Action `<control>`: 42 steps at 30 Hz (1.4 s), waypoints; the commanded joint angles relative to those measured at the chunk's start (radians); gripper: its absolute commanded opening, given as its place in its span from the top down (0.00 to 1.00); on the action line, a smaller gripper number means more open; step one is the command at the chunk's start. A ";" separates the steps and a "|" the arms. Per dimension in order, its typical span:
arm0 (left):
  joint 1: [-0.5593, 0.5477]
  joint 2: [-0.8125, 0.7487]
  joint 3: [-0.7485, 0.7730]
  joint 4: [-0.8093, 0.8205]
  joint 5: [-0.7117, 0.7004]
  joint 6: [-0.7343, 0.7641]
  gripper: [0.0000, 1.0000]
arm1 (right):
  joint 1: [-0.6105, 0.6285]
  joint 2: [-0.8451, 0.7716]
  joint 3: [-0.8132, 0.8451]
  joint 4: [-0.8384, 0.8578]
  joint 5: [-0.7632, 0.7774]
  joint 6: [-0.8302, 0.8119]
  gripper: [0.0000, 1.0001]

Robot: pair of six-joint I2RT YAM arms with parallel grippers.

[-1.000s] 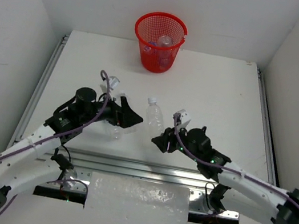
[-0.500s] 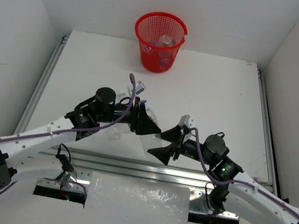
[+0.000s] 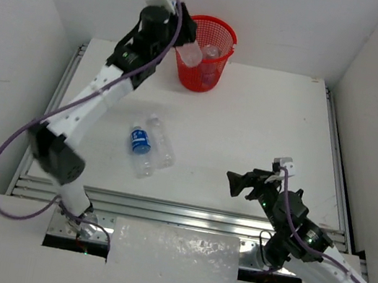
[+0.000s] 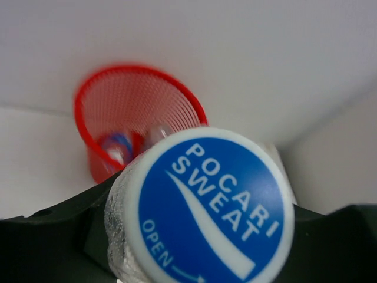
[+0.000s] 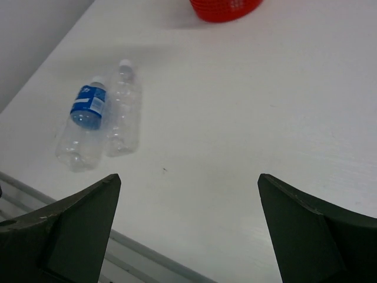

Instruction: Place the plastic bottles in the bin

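Top external view, starting at the left: two bottles lie flat on my white counter [image 3: 266,118], side by side (touching or just apart, I cannot tell). The blue-labelled bottle [image 3: 140,142] is clear, thin plastic with a white cap. The bare bottle [image 3: 161,144] just right of it has the same shape and no label. Both point their caps toward the far side and lie well apart from the bin.

My left arm stretches over them to the far edge. There my left tool [image 3: 185,44] is clamped on the gripped bottle [image 3: 189,57], holding it at the bin's near-left rim. On the left wrist view its round end [image 4: 209,206] fills the lower frame (white edge, blue disc printed POCARI SWEAT), with my dark fingers [image 4: 53,236] on either side.

The bin [image 3: 227,31] stands at the far edge by the wall. It is round, tapered red plastic mesh with a rolled rim. Inside are the binned bottles [image 3: 209,51], clear plastic, and the left wrist view shows a blue label on one of them [image 4: 116,144].

Far right and near me, my right tool [image 3: 236,184] hangs over the counter. On the right wrist view its two dark fingers [image 5: 70,224] are spread wide.
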 commanded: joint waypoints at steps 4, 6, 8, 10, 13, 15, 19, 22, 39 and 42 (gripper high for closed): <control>0.071 0.489 0.614 0.023 -0.142 0.262 0.92 | 0.003 -0.079 -0.016 -0.183 0.017 0.065 0.01; 0.095 0.564 0.619 0.174 -0.105 0.298 0.83 | 0.005 -0.088 -0.031 -0.186 -0.017 0.079 0.01; 0.130 0.609 0.588 0.279 -0.021 0.287 0.67 | 0.006 -0.089 -0.040 -0.183 -0.064 0.082 0.01; 0.149 0.653 0.609 0.339 0.010 0.261 0.40 | 0.005 -0.086 -0.040 -0.195 -0.089 0.076 0.01; 0.181 0.753 0.703 0.360 0.063 0.208 0.03 | 0.005 -0.086 -0.045 -0.201 -0.103 0.084 0.01; 0.187 0.755 0.702 0.417 0.080 0.203 0.00 | 0.005 -0.085 -0.057 -0.180 -0.138 0.087 0.01; 0.193 0.707 0.718 0.462 0.081 0.212 0.00 | 0.005 -0.033 -0.071 -0.137 -0.175 0.091 0.01; 0.201 0.640 0.720 0.422 0.041 0.204 0.00 | 0.005 0.022 -0.072 -0.094 -0.186 0.096 0.01; 0.196 -0.748 -0.677 -0.027 0.068 -0.115 0.00 | 0.009 1.042 0.417 0.187 -0.309 -0.059 0.01; 0.196 -0.923 -0.820 -0.116 0.074 -0.086 0.00 | 0.008 1.177 0.571 0.172 -0.332 -0.051 0.01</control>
